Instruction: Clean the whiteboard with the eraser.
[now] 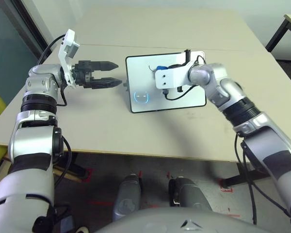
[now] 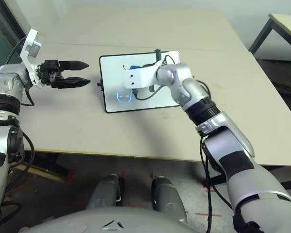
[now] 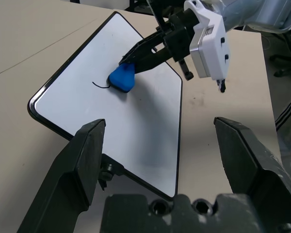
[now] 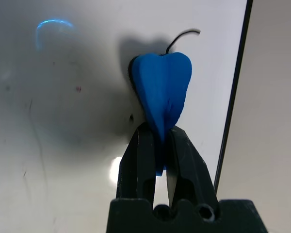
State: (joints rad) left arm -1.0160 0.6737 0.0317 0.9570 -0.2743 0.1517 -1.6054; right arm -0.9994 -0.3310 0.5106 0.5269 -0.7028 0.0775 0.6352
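1. Flat white rectangular whiteboard (image 1: 166,94) with a thin black frame; its face is white with a glowing blue round reflection, carrying one short curved black pen stroke (image 3: 100,86).
2. Squashed bright blue soft eraser (image 4: 162,90) sits right beside that stroke, blue with a black underside.
3. Black two-fingered right gripper (image 3: 136,54) over the whiteboard, behind it a white housing.
4. Black-fingered left gripper (image 1: 115,74) beside the whiteboard.
5. Plain beige table (image 1: 136,29) under the whiteboard, unpatterned.
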